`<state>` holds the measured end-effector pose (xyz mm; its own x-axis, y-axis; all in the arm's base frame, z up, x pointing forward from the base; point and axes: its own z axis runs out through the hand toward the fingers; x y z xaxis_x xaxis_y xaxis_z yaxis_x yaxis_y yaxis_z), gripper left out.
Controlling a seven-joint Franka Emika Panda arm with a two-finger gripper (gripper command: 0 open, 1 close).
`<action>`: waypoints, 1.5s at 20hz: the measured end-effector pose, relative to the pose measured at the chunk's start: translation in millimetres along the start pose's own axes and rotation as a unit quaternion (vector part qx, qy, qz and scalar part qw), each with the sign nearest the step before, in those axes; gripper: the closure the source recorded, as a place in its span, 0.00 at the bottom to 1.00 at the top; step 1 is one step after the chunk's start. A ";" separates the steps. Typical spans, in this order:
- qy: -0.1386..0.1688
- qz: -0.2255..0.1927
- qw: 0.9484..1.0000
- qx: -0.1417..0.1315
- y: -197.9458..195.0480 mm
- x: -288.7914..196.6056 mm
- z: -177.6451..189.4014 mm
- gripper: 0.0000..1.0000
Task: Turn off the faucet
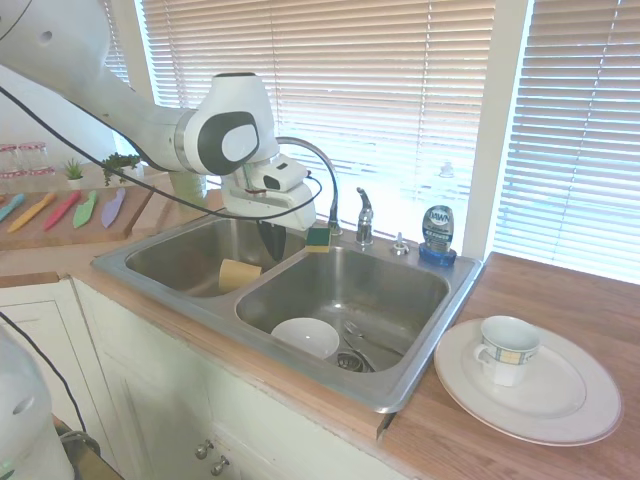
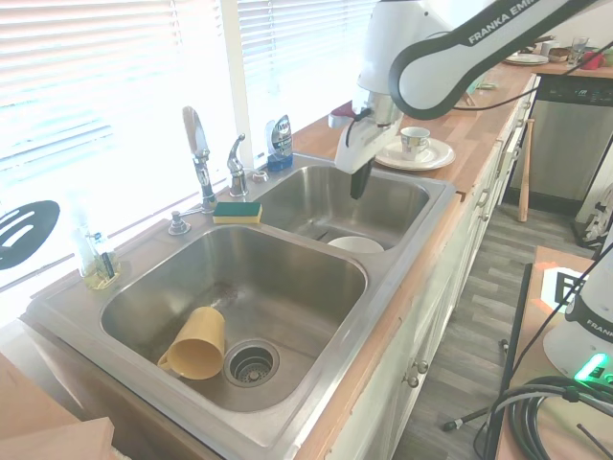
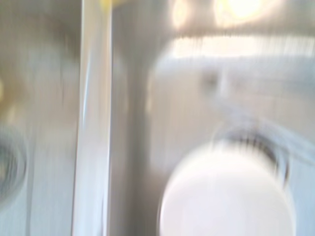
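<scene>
Here the gripper [image 2: 359, 182] hangs over the middle of the double sink [image 1: 400, 385], above the divider between the two basins, pointing down. Its dark fingers look pressed close together with nothing between them, and they touch nothing.

The faucet [image 1: 334, 228] stands at the back rim of the sink, behind the divider, its tall chrome spout arching forward. Its short lever handle [image 1: 364, 213] stands just beside it, on the side nearer the dish soap bottle [image 1: 437, 233]. The gripper is in front of the spout and apart from the handle (in the first exterior view the arm's white wrist hides part of the spout). Whether water is running cannot be told.

A yellow-and-green sponge [image 2: 238, 211] lies on the back ledge by the foot of the faucet. A yellow cup [image 2: 196, 345] lies on its side in one basin, beside the drain. A white bowl [image 1: 305, 337] sits in the other basin; the wrist view shows it too [image 3: 227, 194], badly blurred, next to the bright strip of the divider.

On the wooden counter beside the bowl's basin, a mug [image 1: 507, 349] stands on a white plate [image 1: 570, 400].
</scene>
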<state>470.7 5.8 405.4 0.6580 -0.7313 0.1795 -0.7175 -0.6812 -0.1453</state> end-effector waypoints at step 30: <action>0.127 0.006 0.987 0.095 -178.1 182.5 22.3 1.00</action>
<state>723.7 -7.1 442.3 0.5532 -0.7242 0.4118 -0.6533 -0.6838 -0.3250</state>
